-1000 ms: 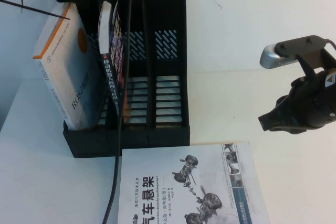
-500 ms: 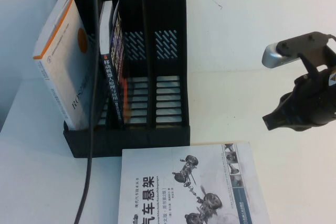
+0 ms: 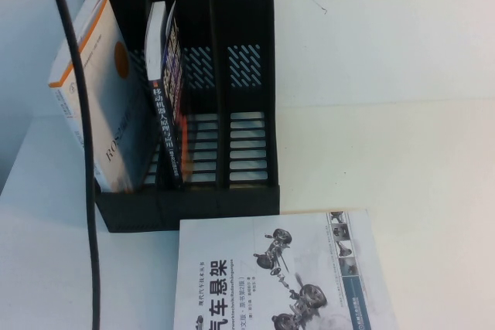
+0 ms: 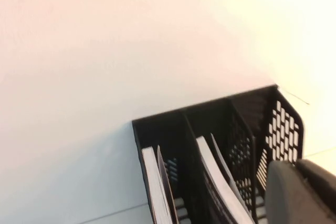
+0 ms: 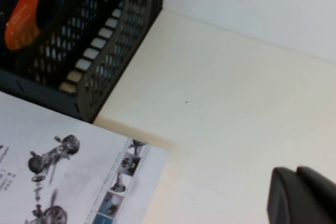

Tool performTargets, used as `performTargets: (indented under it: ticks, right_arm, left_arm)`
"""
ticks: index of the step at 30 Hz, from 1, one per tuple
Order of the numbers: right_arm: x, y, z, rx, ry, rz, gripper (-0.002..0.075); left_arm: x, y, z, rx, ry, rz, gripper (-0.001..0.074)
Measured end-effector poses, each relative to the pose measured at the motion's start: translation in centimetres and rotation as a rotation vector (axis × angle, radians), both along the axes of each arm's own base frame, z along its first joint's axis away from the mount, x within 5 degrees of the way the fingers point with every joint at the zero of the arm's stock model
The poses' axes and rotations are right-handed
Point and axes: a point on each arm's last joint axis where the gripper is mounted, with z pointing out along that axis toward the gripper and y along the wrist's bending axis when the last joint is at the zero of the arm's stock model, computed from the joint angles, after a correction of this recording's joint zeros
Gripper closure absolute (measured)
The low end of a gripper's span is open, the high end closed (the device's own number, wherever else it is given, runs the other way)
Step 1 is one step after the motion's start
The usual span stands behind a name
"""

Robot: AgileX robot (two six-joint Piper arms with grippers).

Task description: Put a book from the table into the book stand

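Note:
The black book stands upright, leaning a little, in the middle compartment of the black book stand at the back left of the white table. Its orange blob shows in the right wrist view, and its page edge shows in the left wrist view. Neither gripper shows in the high view. My left gripper is shut and empty, above and beside the stand. My right gripper is shut and empty over bare table, to the right of the stand.
A white-and-orange book leans in the stand's left compartment. The right compartment holds nothing. A white book with car suspension pictures lies flat in front of the stand. A black cable hangs across the left side.
My right arm has drawn back out of the high view to the right. My left arm has left the top of that view, and its cable has swung left.

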Motion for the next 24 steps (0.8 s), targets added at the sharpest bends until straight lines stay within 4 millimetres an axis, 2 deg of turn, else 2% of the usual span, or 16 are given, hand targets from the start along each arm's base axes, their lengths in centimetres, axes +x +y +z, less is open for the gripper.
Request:
performTargets:
  ticks: [4,7,9,12,18,22,24]
  right_arm:
    - [-2.8,-1.8,-1.0,-0.008,-0.077,-0.053,0.0726]
    - [-4.6,-2.8,-2.2,0.008,-0.126,-0.073,0.0726]
    - [-5.8,-3.3,-3.0,0.027,-0.137,-0.085,0.0726]
    - [-7.3,-4.0,-4.5,0.061,-0.129,-0.108,0.0726]
    - [-9.2,-4.8,-7.5,0.105,-0.076,-0.157,0.0726]
    - [-10.0,-5.2,-9.4,0.093,-0.031,-0.170,0.0726]
    - [-10.2,-5.3,-10.1,0.093,-0.014,-0.178,0.0726]
  left_arm:
    - [-2.6,0.7,-1.5,-0.011,-0.032,-0.003,0.0736]
    - [-5.2,1.4,-3.6,-0.038,-0.088,-0.001,0.0736]
    - [-6.6,1.7,-6.0,-0.063,-0.123,-0.001,0.0736]
    - [-8.1,2.2,-10.6,-0.091,-0.162,0.009,0.0736]
    - [-10.6,3.2,-19.0,-0.150,-0.317,0.043,0.0736]
    - [-11.2,3.6,-23.4,-0.170,-0.384,0.061,0.0736]
    - [-11.5,3.8,-24.7,-0.182,-0.427,0.068,0.0736]
